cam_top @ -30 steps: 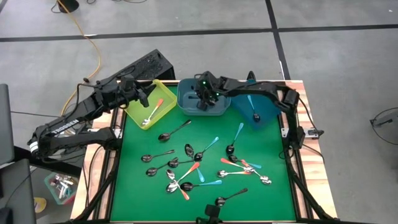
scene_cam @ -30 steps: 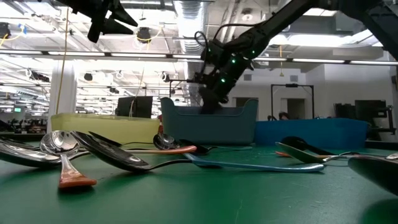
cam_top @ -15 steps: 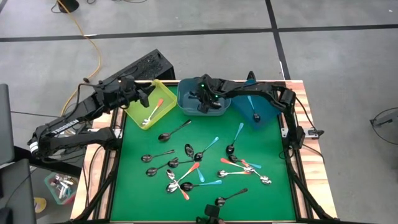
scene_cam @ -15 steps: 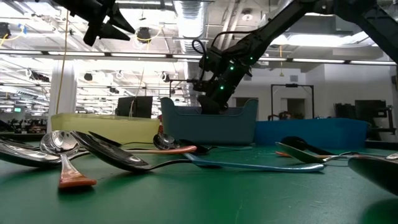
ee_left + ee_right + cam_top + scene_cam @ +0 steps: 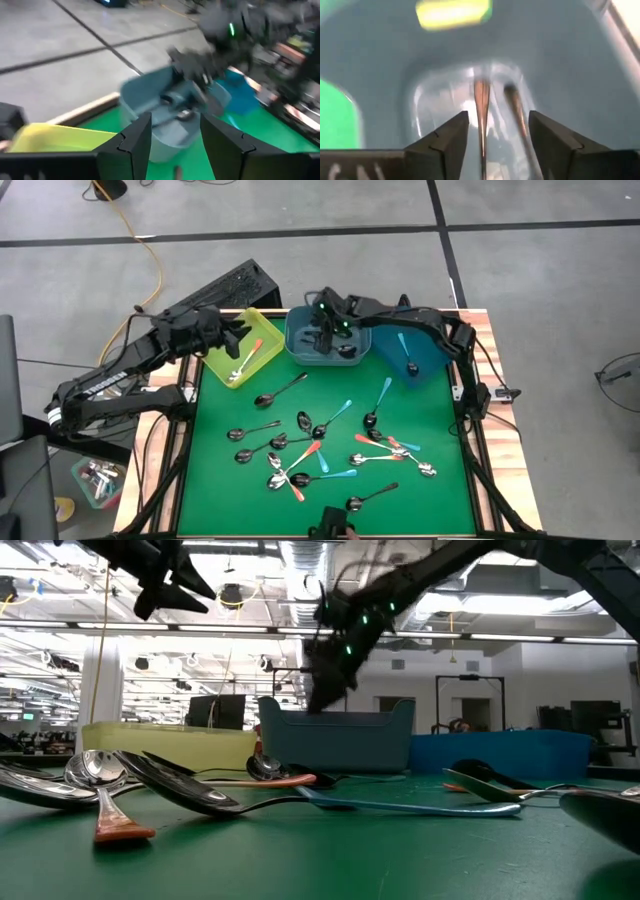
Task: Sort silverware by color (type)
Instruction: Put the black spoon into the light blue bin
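Note:
Several spoons point(image 5: 320, 445) with orange, teal or dark metal handles lie scattered on the green mat point(image 5: 420, 490). Three bins stand along the far edge. The yellow bin point(image 5: 262, 330) holds an orange-handled spoon point(image 5: 246, 358). The blue bin point(image 5: 430, 355) holds a teal-handled spoon point(image 5: 404, 348). The grey-blue bin point(image 5: 300, 345) holds dark metal spoons point(image 5: 481, 107). My right gripper point(image 5: 498, 115) hangs open above the grey-blue bin with nothing between its fingers. My left gripper point(image 5: 175, 117) is open and empty, raised over the yellow bin's far left corner point(image 5: 238, 332).
The wooden table edge point(image 5: 488, 370) frames the mat. Dark metal spoons lie on the left half of the mat point(image 5: 255, 428) and one lies near its front edge point(image 5: 370, 498). A black box point(image 5: 235, 285) sits beyond the far left corner.
My right gripper has risen out of the grey-blue bin and now hangs above its rim. The spoons on the mat have kept their places.

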